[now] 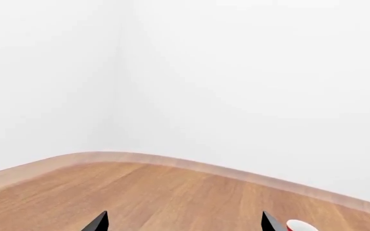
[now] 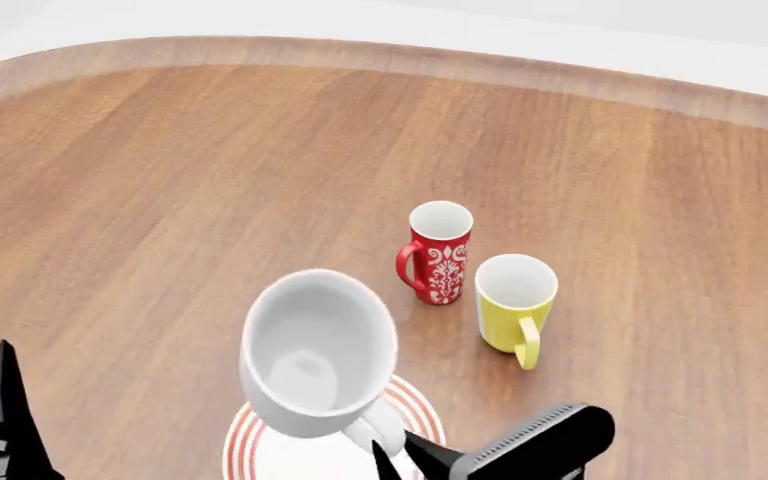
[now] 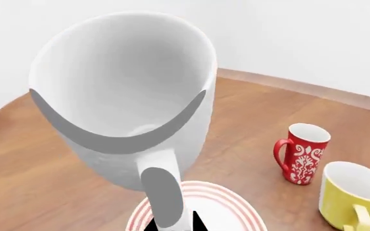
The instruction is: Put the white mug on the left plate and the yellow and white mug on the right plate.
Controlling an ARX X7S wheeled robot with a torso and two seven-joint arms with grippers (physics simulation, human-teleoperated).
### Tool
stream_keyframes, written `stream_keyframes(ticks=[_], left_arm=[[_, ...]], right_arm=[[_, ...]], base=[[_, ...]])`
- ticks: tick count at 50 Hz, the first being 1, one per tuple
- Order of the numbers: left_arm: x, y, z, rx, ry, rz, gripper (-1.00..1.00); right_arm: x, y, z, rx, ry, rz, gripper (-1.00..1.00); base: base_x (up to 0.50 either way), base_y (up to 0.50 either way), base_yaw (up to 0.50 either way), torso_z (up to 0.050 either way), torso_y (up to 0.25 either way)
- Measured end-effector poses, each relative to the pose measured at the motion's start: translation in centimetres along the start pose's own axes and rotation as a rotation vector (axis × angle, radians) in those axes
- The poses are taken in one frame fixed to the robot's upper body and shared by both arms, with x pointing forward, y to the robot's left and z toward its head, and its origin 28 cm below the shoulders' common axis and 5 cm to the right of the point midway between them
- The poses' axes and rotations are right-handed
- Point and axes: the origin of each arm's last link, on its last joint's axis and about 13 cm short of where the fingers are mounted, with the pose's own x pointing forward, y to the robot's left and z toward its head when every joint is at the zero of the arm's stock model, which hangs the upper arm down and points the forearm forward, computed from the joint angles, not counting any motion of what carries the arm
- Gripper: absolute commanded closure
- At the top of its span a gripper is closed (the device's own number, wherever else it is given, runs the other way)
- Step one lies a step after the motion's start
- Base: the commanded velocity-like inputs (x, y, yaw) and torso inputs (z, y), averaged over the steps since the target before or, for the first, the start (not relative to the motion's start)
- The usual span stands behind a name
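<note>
Now wooden table (image 2: pixel 157 200) is carrying everything. White mug (image 2: pixel 317 355) is hanging tilted over left plate (image 2: pixel 257 450), right gripper (image 2: pixel 391 462) clamping its handle. Behind plate: red mug (image 2: pixel 438 252), yellow and white mug (image 2: pixel 514 300) touching. Left gripper (image 1: pixel 185 224) fingers apart.

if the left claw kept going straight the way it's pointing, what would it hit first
Probably nothing on the wooden table: the left claw points across bare wood toward the white wall. The red mug sits off to one side of its line, though depth is unclear.
</note>
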Motion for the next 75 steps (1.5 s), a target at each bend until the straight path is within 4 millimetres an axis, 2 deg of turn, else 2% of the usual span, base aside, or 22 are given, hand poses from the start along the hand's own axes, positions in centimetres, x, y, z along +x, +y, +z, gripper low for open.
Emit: stream_keyframes(ticks=[17, 39, 75], left_arm=[[-0.2, -0.2, 0.3, -0.002, -0.003, 0.001, -1.00], [-0.1, -0.4, 0.3, -0.004, -0.002, 0.000, -1.00], [0.0, -0.4, 0.4, -0.011, -0.003, 0.001, -1.00]], right_arm=[[0.9, -1.9, -0.3, 0.090, 0.036, -0.107, 1.00], [1.7, -2.8, -0.5, 0.134, 0.087, -0.147, 1.00], [5.9, -3.3, -2.7, 0.151, 0.239, -0.132, 1.00]], base=[[0.00, 0.00, 0.00, 0.000, 0.000], [0.00, 0.00, 0.00, 0.000, 0.000], [0.00, 0.00, 0.00, 0.000, 0.000]])
